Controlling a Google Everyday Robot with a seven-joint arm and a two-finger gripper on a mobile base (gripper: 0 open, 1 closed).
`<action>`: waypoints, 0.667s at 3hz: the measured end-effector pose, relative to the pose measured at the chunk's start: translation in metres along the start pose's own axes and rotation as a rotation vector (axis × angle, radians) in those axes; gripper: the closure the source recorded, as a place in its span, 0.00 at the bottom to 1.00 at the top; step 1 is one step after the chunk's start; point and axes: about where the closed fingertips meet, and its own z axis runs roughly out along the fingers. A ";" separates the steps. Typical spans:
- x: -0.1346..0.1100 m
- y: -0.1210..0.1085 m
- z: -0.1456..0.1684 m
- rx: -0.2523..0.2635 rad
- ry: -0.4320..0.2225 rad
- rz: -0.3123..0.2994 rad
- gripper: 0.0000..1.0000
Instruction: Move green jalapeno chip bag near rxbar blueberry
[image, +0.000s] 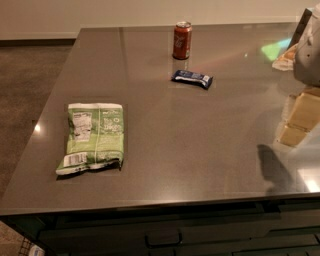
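the green jalapeno chip bag (94, 137), a crinkly light-green and white rectangular packet with a barcode panel, lies flat near the front left edge of the table (200, 150), a glossy dark grey slab. the rxbar blueberry (192, 78), a small flat dark-blue wrapper with white lettering, lies well apart from the bag, toward the far middle. it sits just in front of the red soda can (182, 40), an upright metal cylinder. the gripper (309, 50) shows only as a pale grey shape at the right edge of the view, over the far right of the table and well apart from the bag. it is spread wide open. judgement: nothing of the task is done. the bag is not grasped, and the reach, grasp, carry and placement beside the bar all remain.
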 end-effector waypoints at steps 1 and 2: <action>0.000 0.000 0.000 0.000 0.000 0.000 0.00; -0.013 -0.004 0.003 0.005 -0.014 0.008 0.00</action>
